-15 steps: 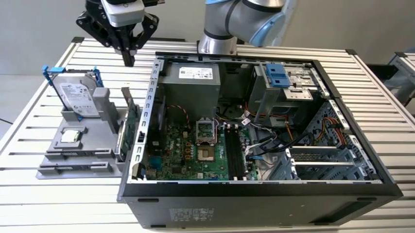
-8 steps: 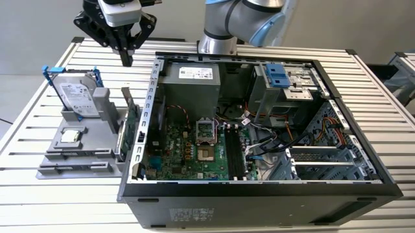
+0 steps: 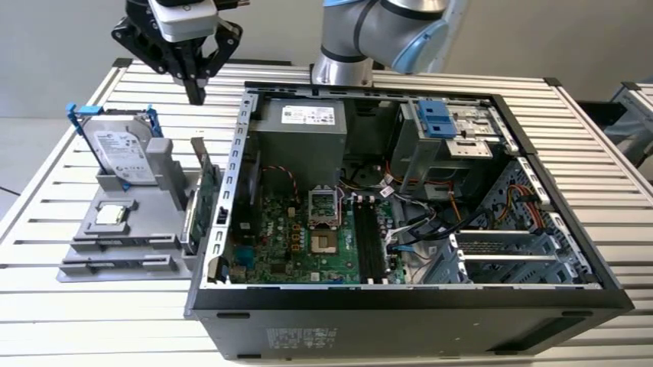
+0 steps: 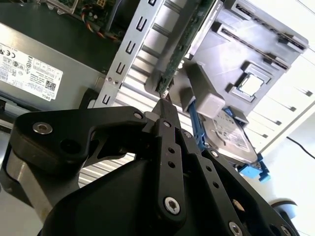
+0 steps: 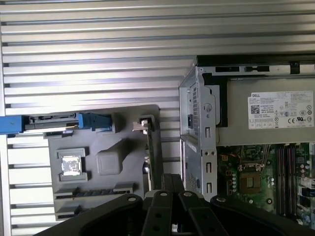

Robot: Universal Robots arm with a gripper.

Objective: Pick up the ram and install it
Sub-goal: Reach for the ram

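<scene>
exterior view: closed gripper (image 3: 194, 97); white label (image 3: 308, 115) on power supply (image 3: 296, 138).

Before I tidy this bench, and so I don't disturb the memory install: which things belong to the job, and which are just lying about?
Job in hand: the gripper, shut; the open computer case; the memory slots on its motherboard.
Lying about: the hard drive, the expansion card and the processor chip, all on the grey holder.
</scene>
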